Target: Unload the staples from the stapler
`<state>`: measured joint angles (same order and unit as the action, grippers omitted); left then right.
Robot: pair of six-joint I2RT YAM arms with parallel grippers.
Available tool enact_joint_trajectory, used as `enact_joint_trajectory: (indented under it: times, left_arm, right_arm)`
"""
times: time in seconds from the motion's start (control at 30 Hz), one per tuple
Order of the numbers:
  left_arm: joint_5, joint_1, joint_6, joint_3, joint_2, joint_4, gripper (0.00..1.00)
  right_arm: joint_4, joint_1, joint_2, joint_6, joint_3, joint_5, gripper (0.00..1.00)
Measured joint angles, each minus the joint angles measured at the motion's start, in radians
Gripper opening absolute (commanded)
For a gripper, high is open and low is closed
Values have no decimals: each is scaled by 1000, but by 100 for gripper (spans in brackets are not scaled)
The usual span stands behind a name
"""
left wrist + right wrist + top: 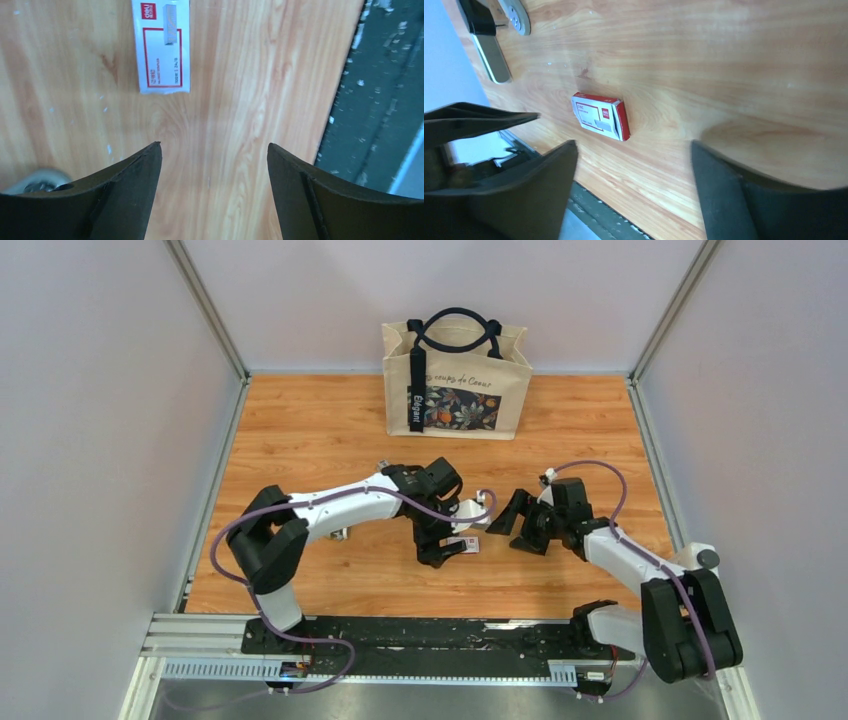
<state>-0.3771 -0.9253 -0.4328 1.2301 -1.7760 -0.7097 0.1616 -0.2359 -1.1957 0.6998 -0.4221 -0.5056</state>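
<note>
Stapler (491, 55) at table (724, 60) edge, box (601, 116) lying clear — left gripper (214, 145), right gripper (633, 145) spread

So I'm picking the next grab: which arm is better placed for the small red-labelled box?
Left, probably. The left gripper hangs open right beside the box, which lies just ahead of it on the table. The right gripper is open too, but stands farther from it.

Bright, even light; wrist views slightly soft.
</note>
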Motion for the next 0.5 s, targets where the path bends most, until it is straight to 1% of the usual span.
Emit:
enact_joint_trajectory:
  times: [0.1, 0.23, 0.37, 0.43, 0.5]
  left_arm:
    - [-14, 21, 14, 50, 60, -85, 86]
    - [-30, 105, 16, 127, 120, -180, 86]
    - [-30, 218, 8, 119, 197, -245, 86]
    - [-20, 301, 7, 101, 248, -256, 86]
    - [0, 360, 8, 71, 311, -255, 86]
  right_arm:
    - [38, 0, 6, -37, -50, 21, 100]
    - [107, 1, 35, -82, -135, 50, 100]
    - [161, 1, 52, -118, -216, 59, 100]
    - [180, 0, 60, -131, -242, 59, 100]
    - [203, -7, 62, -142, -264, 60, 100]
